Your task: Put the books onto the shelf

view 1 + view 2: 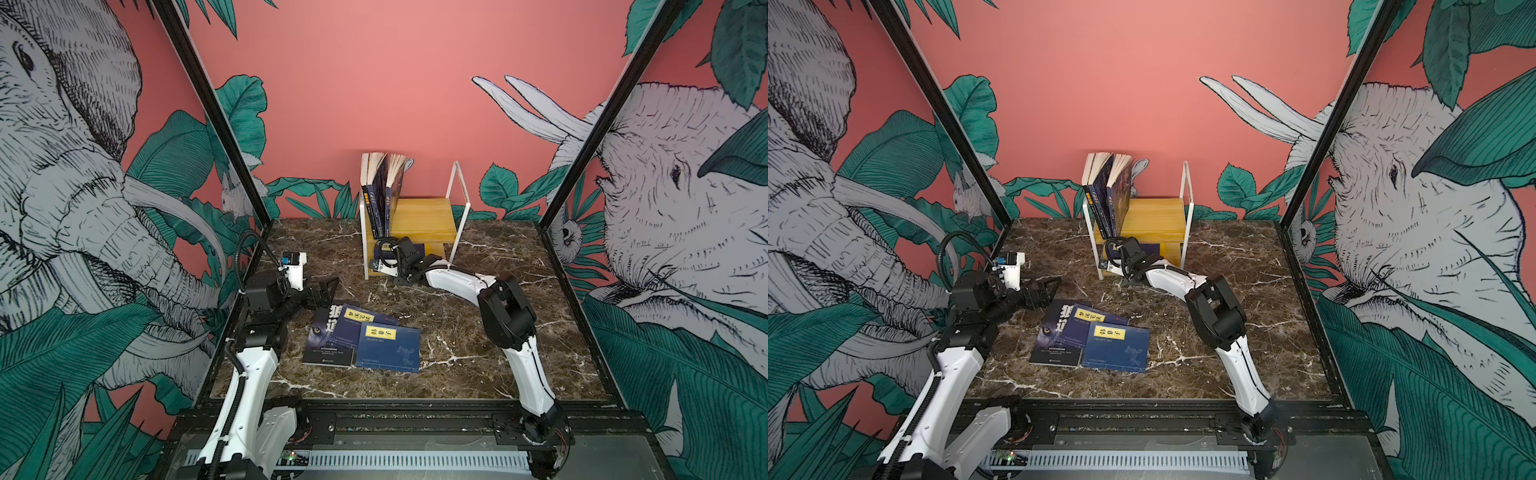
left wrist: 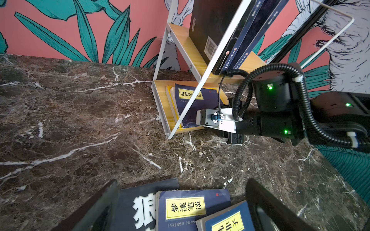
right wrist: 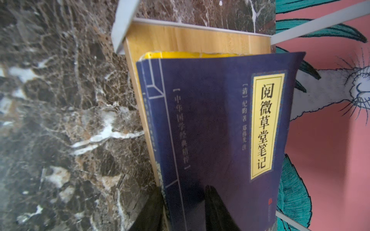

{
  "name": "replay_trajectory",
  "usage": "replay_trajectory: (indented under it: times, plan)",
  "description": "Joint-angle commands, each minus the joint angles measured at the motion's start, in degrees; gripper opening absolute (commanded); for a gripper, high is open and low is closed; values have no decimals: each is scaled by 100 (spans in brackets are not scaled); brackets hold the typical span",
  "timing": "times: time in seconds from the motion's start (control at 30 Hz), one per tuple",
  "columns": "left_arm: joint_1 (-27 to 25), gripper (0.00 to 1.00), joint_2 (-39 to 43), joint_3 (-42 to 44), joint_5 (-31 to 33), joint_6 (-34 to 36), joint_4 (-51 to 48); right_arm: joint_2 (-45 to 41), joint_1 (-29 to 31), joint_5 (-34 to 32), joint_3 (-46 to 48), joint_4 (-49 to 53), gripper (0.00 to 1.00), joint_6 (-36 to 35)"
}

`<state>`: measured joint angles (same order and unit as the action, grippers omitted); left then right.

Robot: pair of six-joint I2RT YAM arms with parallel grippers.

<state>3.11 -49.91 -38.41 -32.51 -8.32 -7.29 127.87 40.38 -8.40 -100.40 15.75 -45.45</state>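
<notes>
The shelf (image 1: 424, 216) (image 1: 1154, 216) stands at the back of the table. Three books (image 1: 380, 191) lean upright at the left end of its upper board. On the lower board a navy book with a yellow label (image 3: 210, 124) (image 2: 192, 104) lies on a yellow book (image 3: 174, 54). My right gripper (image 3: 184, 189) is shut on this navy book's near edge, one finger on the cover and one below. On the table lie a black wolf-eyes book (image 1: 322, 336) (image 2: 140, 208) and two navy books (image 1: 361, 320) (image 1: 390, 347). My left gripper (image 2: 183, 183) (image 1: 322, 291) hovers open just above their far edge.
The brown marble table (image 1: 478, 332) is boxed in by black frame posts and printed walls on three sides. The right arm (image 1: 457, 282) stretches low across the table in front of the shelf. The shelf's white frame (image 2: 180, 112) crosses in front of the lower board.
</notes>
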Motion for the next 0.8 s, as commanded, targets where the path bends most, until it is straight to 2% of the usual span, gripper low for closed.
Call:
replay_trajectory:
  times: [0.0,0.33,0.77]
  plan:
    - [41,99,27,63,-89,81,133,-108,-22,-21,-162,-50,35,26]
    - [44,99,16,56,-88,90,140,-12,-35,-54,-307,-67,37,33]
    - [49,99,-31,51,-106,77,132,-354,2,141,-76,176,48,94]
